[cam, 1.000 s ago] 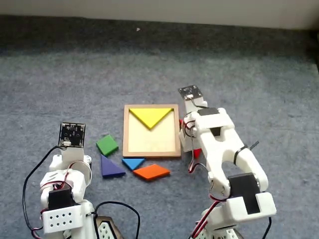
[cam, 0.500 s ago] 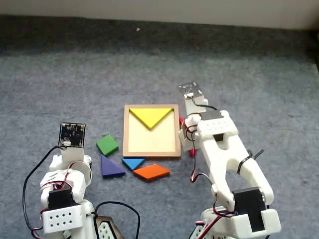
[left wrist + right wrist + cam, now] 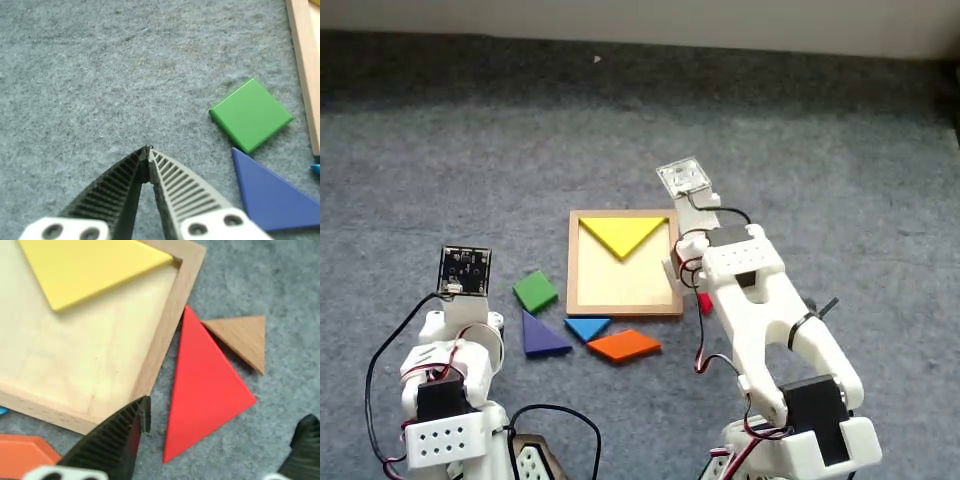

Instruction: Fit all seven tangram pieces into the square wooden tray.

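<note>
The square wooden tray [image 3: 574,262] holds a yellow triangle [image 3: 620,235] along its far side. Close to its right rim [image 3: 165,335] a large red triangle [image 3: 205,385] lies on the carpet, and a small brown triangle [image 3: 242,340] touches its far corner. My right gripper [image 3: 225,417] hangs open above the red triangle's near end, one finger [image 3: 125,435] by the tray's corner. On the carpet left of the tray, my left gripper [image 3: 147,150] is shut and empty, short of the green square [image 3: 250,115] and the dark blue triangle [image 3: 272,192].
A small light blue triangle [image 3: 587,327] and an orange parallelogram [image 3: 623,345] lie just in front of the tray. In the high view the right arm [image 3: 760,300] covers most of the red triangle [image 3: 705,303]. Grey carpet stretches open on the far side.
The right arm has swung left toward the tray's right edge, its wrist camera now farther back and left. The left arm and the other pieces have not moved, but the red triangle has shifted a little to the left.
</note>
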